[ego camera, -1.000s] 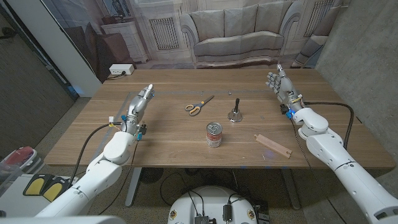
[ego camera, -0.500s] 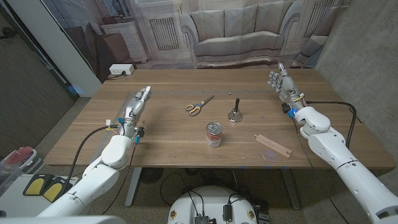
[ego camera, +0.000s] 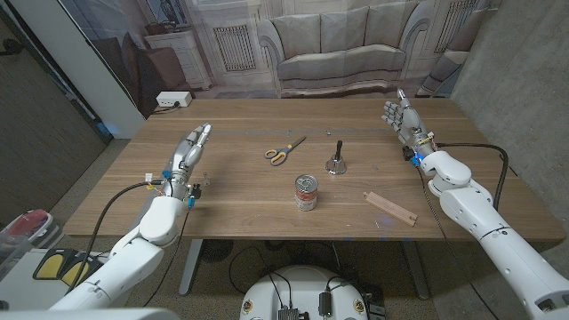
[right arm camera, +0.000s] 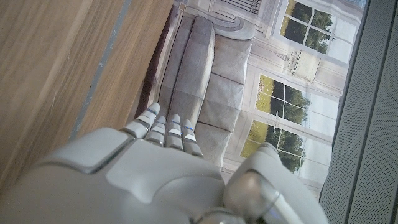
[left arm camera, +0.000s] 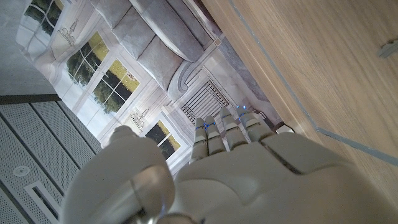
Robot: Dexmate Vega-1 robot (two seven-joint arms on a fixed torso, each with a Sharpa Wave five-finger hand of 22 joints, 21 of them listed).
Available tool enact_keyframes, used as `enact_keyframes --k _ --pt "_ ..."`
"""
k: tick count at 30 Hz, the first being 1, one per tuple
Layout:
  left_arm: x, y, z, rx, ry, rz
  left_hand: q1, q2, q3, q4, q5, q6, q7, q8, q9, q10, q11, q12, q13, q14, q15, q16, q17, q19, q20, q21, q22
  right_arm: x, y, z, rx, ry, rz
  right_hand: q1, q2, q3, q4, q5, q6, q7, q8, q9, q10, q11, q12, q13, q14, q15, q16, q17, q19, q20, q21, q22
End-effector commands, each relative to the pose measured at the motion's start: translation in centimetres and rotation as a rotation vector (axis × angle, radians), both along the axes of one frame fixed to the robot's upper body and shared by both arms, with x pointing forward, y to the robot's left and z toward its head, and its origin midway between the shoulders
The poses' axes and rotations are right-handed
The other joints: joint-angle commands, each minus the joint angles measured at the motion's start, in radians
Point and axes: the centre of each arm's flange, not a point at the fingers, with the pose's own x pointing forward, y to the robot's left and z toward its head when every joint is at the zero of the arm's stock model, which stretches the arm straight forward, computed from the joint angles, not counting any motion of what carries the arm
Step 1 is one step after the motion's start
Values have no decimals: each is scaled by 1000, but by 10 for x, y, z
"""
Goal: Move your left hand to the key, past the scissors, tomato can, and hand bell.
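The tomato can [ego camera: 306, 192] stands upright nearest the front edge, its lid on, contents hidden; to its right lies a wooden strip [ego camera: 390, 208]. Beyond, the hand bell [ego camera: 335, 160] stands on its mouth, with the scissors [ego camera: 283, 149] lying flat further left. The left hand [ego camera: 190, 150], fingers straight, holding nothing, hangs at the table's left side, so all three objects likely lie across its route. The right hand [ego camera: 401, 119] waits spread and empty at the far right. I cannot make out the key.
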Motion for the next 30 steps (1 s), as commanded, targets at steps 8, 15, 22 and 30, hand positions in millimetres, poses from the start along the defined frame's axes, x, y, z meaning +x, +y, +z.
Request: enact_keyframes --k 8,15,22,30 --pt "-14 12 -4 63 -30 138 13 1 -8 0 3 20 -6 2 3 18 -2 -3 5 16 -23 0 3 17 -31 -1 1 -1 1 -4 12 7 -14 5 4 -4 -2 0 7 -5 5 2 10 0 3 5 3 6 2 2 13 0 -8 3" --pt "-17 14 -6 93 -55 193 17 0 -9 -2 6 34 -9 4 3 33 -5 -1 5 28 -26 1 3 25 -34 0 1 1 1 -6 21 24 -23 5 4 -4 -3 0 8 -6 5 2 12 0 3 5 4 4 2 2 13 0 -9 3" --pt "-23 18 -10 120 -65 269 20 -2 -11 -4 8 44 -11 5 3 41 -9 -1 5 38 -30 2 3 36 -35 2 0 -1 1 -4 22 20 -31 5 5 -4 -3 0 9 -6 6 2 16 0 5 5 4 5 2 2 14 0 -10 3" --pt "-32 23 -10 156 -79 349 24 -4 -13 -6 12 56 -12 6 4 51 -13 -1 5 45 -30 2 3 42 -35 2 0 -1 3 -4 14 13 -27 5 5 -5 -3 0 9 -5 6 2 17 0 5 5 5 4 2 2 15 0 -11 3"
